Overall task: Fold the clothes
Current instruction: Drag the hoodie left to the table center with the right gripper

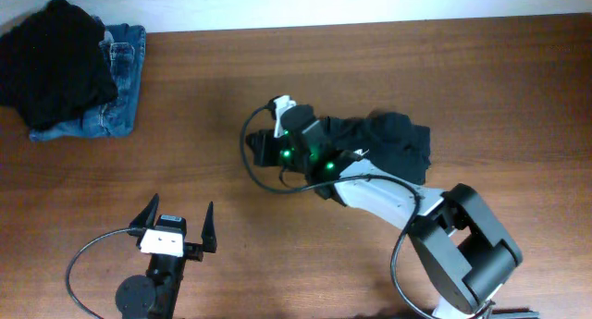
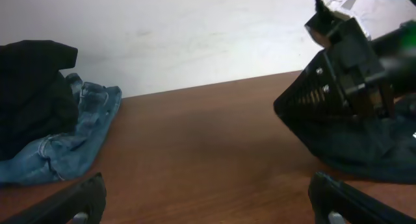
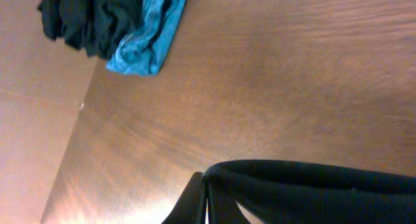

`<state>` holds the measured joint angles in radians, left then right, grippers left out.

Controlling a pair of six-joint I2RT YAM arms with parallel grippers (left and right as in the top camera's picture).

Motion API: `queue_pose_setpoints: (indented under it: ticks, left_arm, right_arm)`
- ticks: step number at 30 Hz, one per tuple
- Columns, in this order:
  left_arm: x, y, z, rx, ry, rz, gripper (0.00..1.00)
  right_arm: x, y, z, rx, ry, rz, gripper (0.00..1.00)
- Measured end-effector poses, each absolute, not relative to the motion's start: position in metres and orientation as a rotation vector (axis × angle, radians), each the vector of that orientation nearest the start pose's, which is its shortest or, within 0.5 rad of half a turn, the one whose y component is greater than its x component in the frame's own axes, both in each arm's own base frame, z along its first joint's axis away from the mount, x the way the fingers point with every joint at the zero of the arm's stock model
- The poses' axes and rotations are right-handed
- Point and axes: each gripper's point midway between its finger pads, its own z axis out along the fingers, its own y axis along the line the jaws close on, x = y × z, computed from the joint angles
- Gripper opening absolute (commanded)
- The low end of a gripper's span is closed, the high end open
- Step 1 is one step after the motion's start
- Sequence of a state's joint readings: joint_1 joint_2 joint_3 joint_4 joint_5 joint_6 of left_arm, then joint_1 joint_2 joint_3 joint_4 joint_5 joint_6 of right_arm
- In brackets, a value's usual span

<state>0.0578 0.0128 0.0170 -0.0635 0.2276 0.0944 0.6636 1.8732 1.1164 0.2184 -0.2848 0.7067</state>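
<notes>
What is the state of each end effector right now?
Left end effector: open, holding nothing.
Right end effector: closed on the dark T-shirt.

I see the T-shirt (image 1: 398,141) as a very dark, almost black bunch of thin plain cloth. It is crumpled rather than spread flat and lies on the table (image 1: 277,79) right of centre, well clear of every edge.

My right arm (image 1: 384,197) has a white shell, black joints, green lights (image 1: 326,162); my left gripper (image 1: 182,203), black tapered fingers (image 1: 148,213).
</notes>
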Motion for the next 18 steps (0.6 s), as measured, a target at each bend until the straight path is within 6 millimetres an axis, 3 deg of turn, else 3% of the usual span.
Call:
queue_pose_setpoints:
  ticks: [12,18]
  left_arm:
    - [0.244,-0.025,0.164,0.204,1.616,-0.068,0.99]
    - [0.244,-0.025,0.164,0.204,1.616,-0.068,0.99]
  right_arm:
    - [0.35,0.404,0.132,-0.345,2.196,1.121,0.07]
    - [0.335,0.419,0.134,-0.445,2.158,1.118,0.54]
